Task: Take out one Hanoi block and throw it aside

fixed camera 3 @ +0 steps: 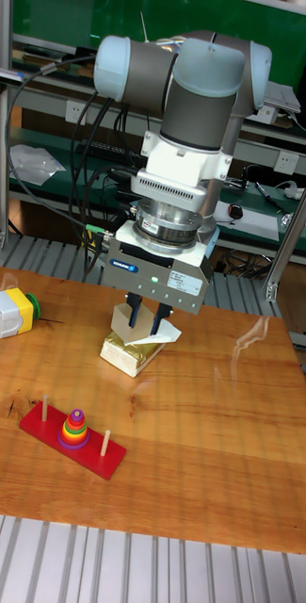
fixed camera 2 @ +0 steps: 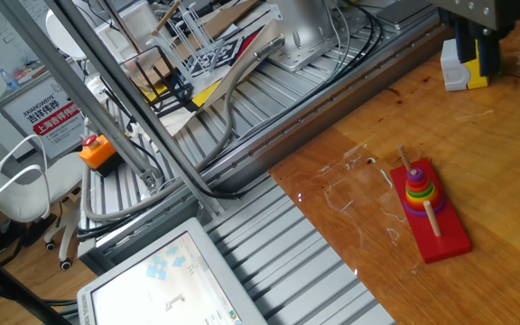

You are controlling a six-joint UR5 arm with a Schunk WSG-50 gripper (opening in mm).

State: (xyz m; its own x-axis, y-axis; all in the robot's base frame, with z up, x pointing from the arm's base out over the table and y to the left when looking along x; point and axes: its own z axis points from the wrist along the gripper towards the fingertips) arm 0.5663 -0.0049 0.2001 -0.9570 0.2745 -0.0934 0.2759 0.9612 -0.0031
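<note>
The Hanoi block (fixed camera 2: 413, 208) is the purple ring at the bottom of a coloured ring stack (fixed camera 2: 419, 188) on the middle peg of the red base (fixed camera 2: 445, 242). In the tall fixed view the purple ring (fixed camera 3: 73, 442) lies under the red, yellow and green rings on the same base (fixed camera 3: 105, 457). My gripper (fixed camera 3: 147, 325) hangs open above the table, to the right of and behind the stack, with nothing between its fingers. In the fixed view the gripper (fixed camera 2: 478, 65) is at the top right, far from the pegs.
A white and yellow box (fixed camera 3: 7, 312) with a green button stands at the table's back left. A tan box (fixed camera 3: 131, 354) with white paper on it sits right behind the gripper. The wooden tabletop (fixed camera 2: 350, 181) ends at aluminium rails on the left.
</note>
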